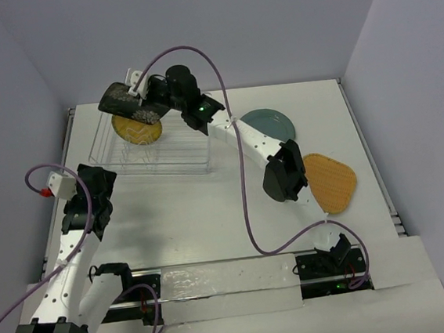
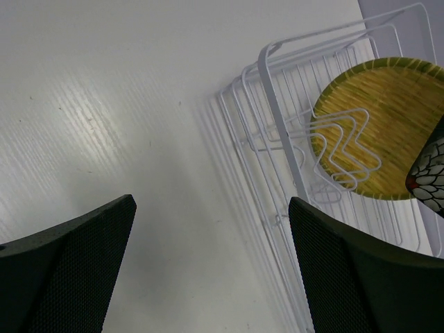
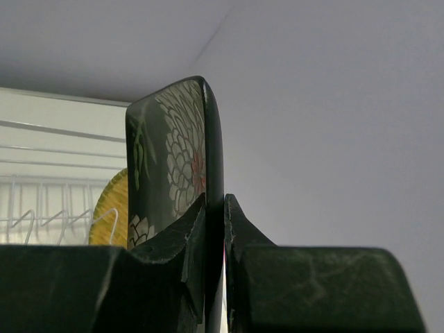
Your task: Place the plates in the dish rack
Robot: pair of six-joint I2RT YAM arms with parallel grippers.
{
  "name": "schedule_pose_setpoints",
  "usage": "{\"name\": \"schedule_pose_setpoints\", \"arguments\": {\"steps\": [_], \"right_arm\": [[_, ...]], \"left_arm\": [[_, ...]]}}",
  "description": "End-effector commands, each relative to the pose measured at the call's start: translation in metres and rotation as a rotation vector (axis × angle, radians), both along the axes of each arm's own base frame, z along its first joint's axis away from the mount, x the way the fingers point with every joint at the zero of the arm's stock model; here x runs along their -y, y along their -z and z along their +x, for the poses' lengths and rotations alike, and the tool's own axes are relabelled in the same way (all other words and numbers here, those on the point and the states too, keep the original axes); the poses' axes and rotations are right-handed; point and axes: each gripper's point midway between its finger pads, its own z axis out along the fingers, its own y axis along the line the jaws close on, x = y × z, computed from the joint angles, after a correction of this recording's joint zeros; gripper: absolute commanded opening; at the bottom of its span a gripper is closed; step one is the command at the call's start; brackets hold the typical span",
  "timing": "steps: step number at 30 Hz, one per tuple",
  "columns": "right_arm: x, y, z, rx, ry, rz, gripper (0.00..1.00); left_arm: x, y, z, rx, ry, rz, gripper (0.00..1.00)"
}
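Yellow plate (image 1: 137,130) sits in the clear rack (image 1: 183,167); right pincer (image 3: 215,205) clamps the black plate (image 3: 173,152) above it; left pincer (image 2: 211,208) gapes.

Glossy black plate (image 3: 177,159); woven-textured yellow plate (image 2: 378,128).
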Motion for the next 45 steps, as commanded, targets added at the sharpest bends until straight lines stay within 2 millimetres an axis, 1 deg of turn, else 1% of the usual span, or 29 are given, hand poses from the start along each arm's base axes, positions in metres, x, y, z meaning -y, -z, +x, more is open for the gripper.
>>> {"name": "schedule_pose_setpoints", "arguments": {"steps": [1,5,9,18,22,29,31,36,38,41,42,45], "right_arm": [[-0.005,-0.100,-0.025,0.328,-0.038,0.179,0.00],[-0.014,-0.084,-0.022,0.353,-0.040,0.137,0.00],[-0.022,-0.067,-0.025,0.346,-0.058,0.089,0.00],[-0.033,-0.025,-0.017,0.333,-0.040,-0.005,0.00],[-0.035,-0.012,-0.013,0.317,-0.029,-0.013,0.00],[-0.037,0.000,-0.006,0.303,-0.005,0.000,0.00],[-0.038,0.002,-0.006,0.303,-0.006,0.000,0.00],[-0.039,0.006,-0.005,0.296,-0.006,0.008,0.00],[-0.041,0.010,-0.005,0.294,-0.010,0.009,0.04],[-0.042,0.013,-0.004,0.291,-0.011,0.010,0.14],[-0.042,0.014,-0.004,0.292,-0.012,0.011,0.20],[-0.043,0.020,-0.002,0.284,-0.011,0.010,0.25]], "left_arm": [[-0.003,-0.008,0.005,0.077,0.008,-0.032,0.99],[-0.007,-0.008,0.003,0.081,0.004,-0.037,0.99],[-0.005,-0.004,0.005,0.077,0.025,-0.052,0.99],[-0.001,0.000,0.009,0.069,0.056,-0.061,0.99],[-0.001,-0.001,0.009,0.071,0.059,-0.059,0.99],[0.001,0.000,0.009,0.070,0.069,-0.058,0.99],[-0.006,-0.001,0.009,0.072,0.048,-0.055,0.99],[-0.005,0.002,0.010,0.064,0.056,-0.057,0.99],[-0.005,0.002,0.010,0.064,0.057,-0.055,0.99],[-0.005,0.001,0.011,0.065,0.062,-0.055,1.00],[-0.004,0.001,0.011,0.067,0.065,-0.055,0.99],[-0.004,0.001,0.011,0.067,0.063,-0.055,0.99]]}}
